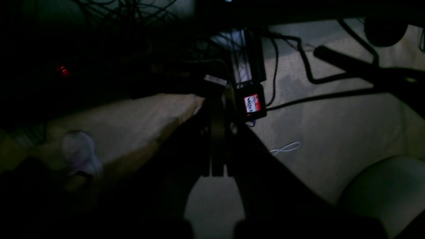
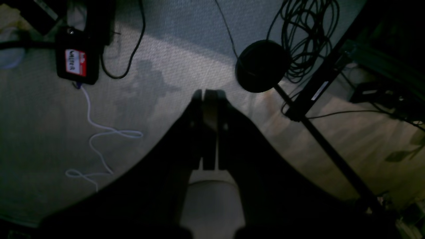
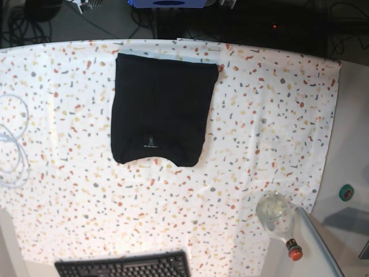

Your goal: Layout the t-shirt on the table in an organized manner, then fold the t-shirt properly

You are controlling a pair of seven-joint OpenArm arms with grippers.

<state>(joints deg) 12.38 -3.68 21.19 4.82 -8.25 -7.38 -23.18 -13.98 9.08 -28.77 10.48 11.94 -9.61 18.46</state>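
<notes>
Only base view shows folded t-shirt (image 3: 159, 108) on table (image 3: 271, 115).

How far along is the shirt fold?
Done, by the look of it: the t-shirt lies as a compact, roughly rectangular folded block with no sleeves sticking out, flat on the table. In hand: nothing. Neither arm shows in the base view, and the left gripper and right gripper are shut, empty and aimed at the floor. Left: at most squaring up edges.
</notes>
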